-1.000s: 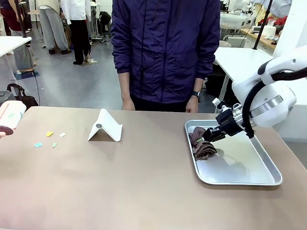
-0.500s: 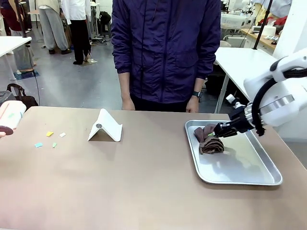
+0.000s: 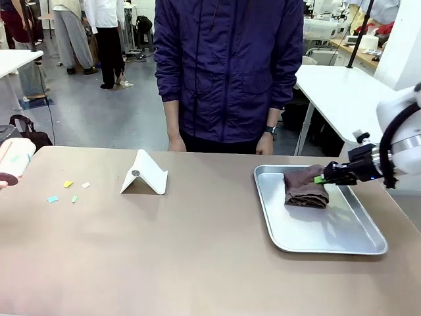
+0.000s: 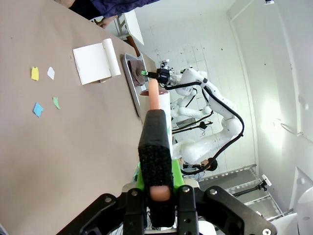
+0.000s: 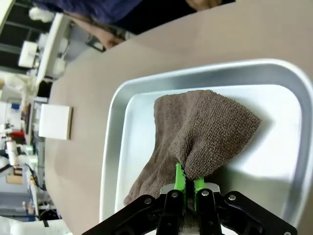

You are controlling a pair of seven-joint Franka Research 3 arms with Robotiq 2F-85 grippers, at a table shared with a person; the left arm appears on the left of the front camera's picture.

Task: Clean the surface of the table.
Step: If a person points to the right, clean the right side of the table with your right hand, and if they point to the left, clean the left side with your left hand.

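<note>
Left tool [image 4: 155, 142], clenched on a pink-handled roller [image 4: 159, 100], holds it above the brown desk [image 3: 197, 257], presumably ready for the paper scraps [image 3: 66, 189] littering its left side near a white stand [image 3: 145, 173]. Right tool [image 3: 322, 178] pinches one corner of the brown towel [image 3: 304, 187] lying in the metal tray [image 3: 335, 230], likely to lift it for wiping. A person [image 3: 227, 72] waits beyond.
</note>
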